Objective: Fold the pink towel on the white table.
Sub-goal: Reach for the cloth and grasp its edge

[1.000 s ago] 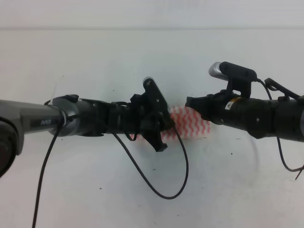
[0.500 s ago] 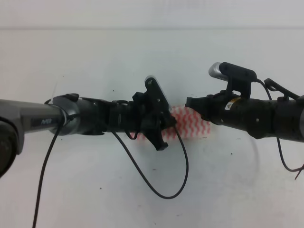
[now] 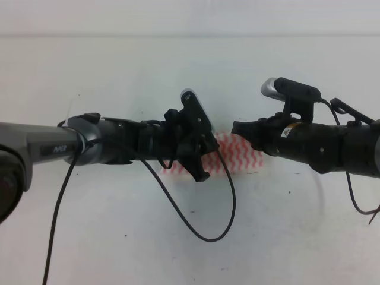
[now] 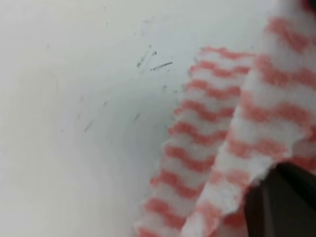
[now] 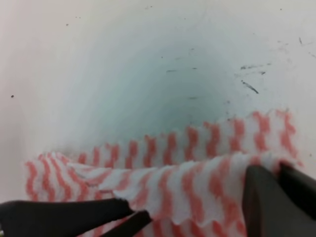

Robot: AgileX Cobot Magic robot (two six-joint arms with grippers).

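Both arms meet low over the middle of the white table (image 3: 119, 231), and the pink towel (image 3: 240, 155) lies between them, one layer lifted over another. The left gripper (image 4: 284, 197) is pinched onto a raised frayed edge. The right gripper (image 5: 269, 195) is open around the upper layer's edge. This cloth looks thin, light and utterly limp, sagging wherever it is unsupported, so it probably slips from a shallow pinch. I'd take it at the corners, right on the edge, both sides level to keep the fold square.
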